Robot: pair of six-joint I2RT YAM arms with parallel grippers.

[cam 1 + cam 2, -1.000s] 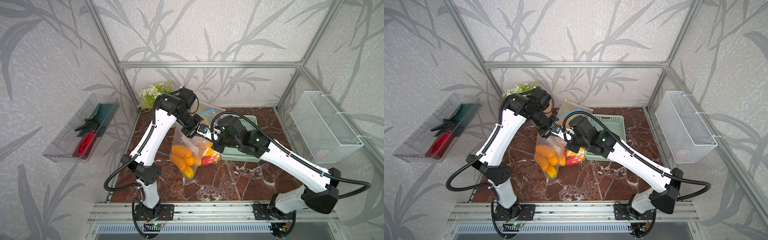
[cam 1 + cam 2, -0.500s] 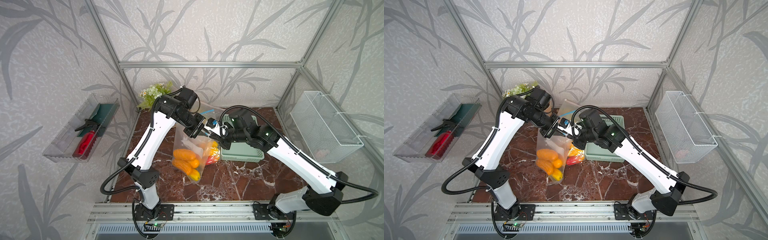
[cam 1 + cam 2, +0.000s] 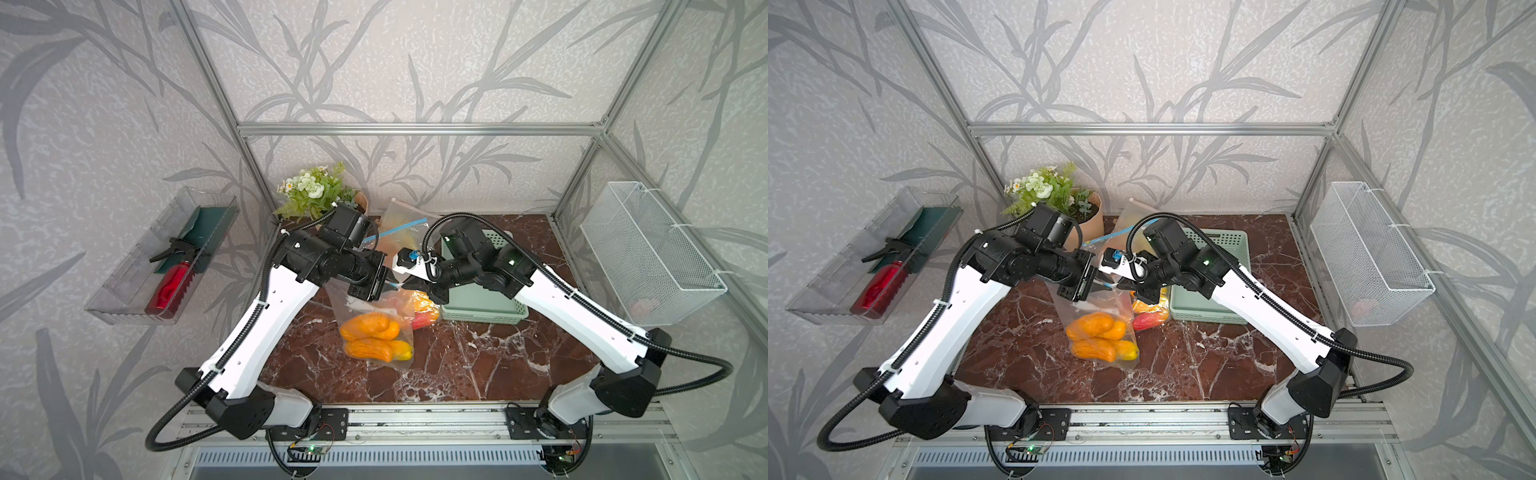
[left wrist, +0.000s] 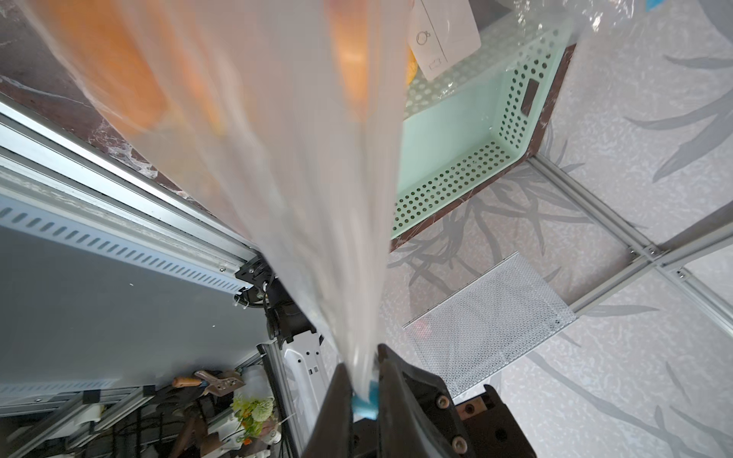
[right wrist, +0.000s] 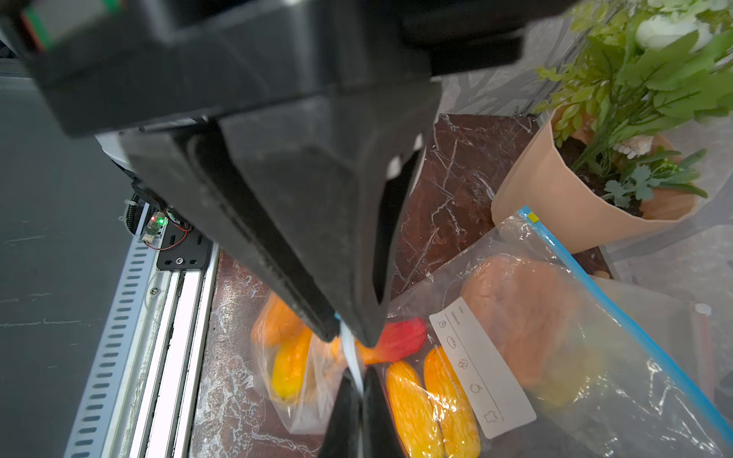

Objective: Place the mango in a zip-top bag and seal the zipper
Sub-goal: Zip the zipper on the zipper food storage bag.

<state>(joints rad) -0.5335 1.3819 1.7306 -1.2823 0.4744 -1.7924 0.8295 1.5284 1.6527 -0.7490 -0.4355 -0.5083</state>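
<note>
In both top views the left claw point(image 3: 383, 286) point(image 3: 1089, 286) and the right claw point(image 3: 409, 286) point(image 3: 1120, 286) meet tip to tip. Each is closed on the top edge of the zip-top bag point(image 3: 365, 305) point(image 3: 1096, 305), as a second ago. The mangoes point(image 3: 370, 327) point(image 3: 1096, 326) are inside it. They slanted steeply then and now lie nearly level, one in front of the other. The bag hangs over the middle of the tabletop point(image 3: 478, 365) point(image 3: 1204, 365). Bare marble lies open toward the front and front right. A second bag point(image 3: 424, 308) point(image 3: 1150, 318) of fruit lies just beside it, against the green basket point(image 3: 482, 307) point(image 3: 1204, 309).

In the left wrist view the left claw point(image 4: 363, 359) is narrow, pinching the bag's blue zipper strip point(image 4: 365, 404). The bag point(image 4: 301, 158) stretches away blurred, with orange showing through. Beyond it the green basket point(image 4: 511, 99) reaches the tabletop's far edge.

In the right wrist view the right claw point(image 5: 359, 380) is pinched on the bag's white edge point(image 5: 351, 355). The left claw point(image 5: 349, 331) grips that edge just opposite it. The mangoes point(image 5: 289, 368) lie below, near the front rail point(image 5: 186, 317). The second bag point(image 5: 555, 337) lies beside them, with the plant pot point(image 5: 555, 198) behind it.
</note>
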